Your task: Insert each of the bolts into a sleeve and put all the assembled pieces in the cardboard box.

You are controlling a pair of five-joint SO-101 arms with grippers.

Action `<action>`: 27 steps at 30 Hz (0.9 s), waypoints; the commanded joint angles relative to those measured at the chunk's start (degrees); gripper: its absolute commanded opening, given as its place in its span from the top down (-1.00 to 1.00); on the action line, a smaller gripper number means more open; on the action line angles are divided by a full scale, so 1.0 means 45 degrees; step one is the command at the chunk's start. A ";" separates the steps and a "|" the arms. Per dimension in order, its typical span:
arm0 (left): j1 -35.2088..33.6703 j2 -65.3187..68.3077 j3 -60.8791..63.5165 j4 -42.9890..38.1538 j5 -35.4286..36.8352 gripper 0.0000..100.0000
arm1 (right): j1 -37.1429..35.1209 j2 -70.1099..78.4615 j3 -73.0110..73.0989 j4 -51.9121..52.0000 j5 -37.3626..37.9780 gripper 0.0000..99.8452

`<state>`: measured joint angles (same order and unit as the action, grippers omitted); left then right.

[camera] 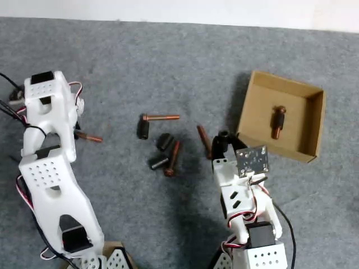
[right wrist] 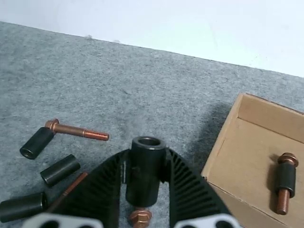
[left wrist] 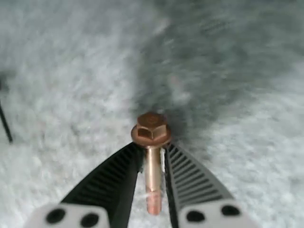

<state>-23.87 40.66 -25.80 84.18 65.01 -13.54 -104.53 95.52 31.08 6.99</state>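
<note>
My left gripper (left wrist: 153, 159) is shut on a copper bolt (left wrist: 151, 130), hex head pointing away from the wrist, down on the grey carpet. From above, that bolt (camera: 90, 137) sticks out beside the left arm at the table's left. My right gripper (right wrist: 146, 159) is shut on an upright black sleeve (right wrist: 144, 183), which stands near the cardboard box (camera: 255, 95) by its left wall. One assembled bolt and sleeve (camera: 277, 121) lies in the box. Three loose sleeves (camera: 164, 141) and three loose bolts (camera: 161, 117) lie mid-table.
A loose bolt (camera: 204, 141) lies right beside the right gripper (camera: 223, 140), and a bolt head (right wrist: 140, 218) shows under the held sleeve. Bare carpet stretches behind the parts and around the box. A white wall edge runs along the back.
</note>
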 commanded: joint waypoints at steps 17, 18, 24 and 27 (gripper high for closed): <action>0.0791 -1.0208 -0.0205 0.3341 -0.5451 0.99 | -0.0518 -0.0107 0.1495 -0.0420 0.0176 0.98; 0.0947 -1.0989 0.0381 0.3302 -0.5490 0.99 | -0.0518 -0.0107 0.1495 -0.0420 0.0176 0.98; 0.2120 -1.5971 0.4542 0.3184 -0.5451 0.99 | -0.0537 -0.0127 0.1495 -0.0420 0.0176 0.98; 0.3018 -1.8198 0.7238 0.1524 -0.5431 0.99 | -0.0811 -0.0147 0.1495 -0.0420 0.0176 0.98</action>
<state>-15.60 -26.95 -6.20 98.51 40.92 -15.47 -104.53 95.52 31.08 6.99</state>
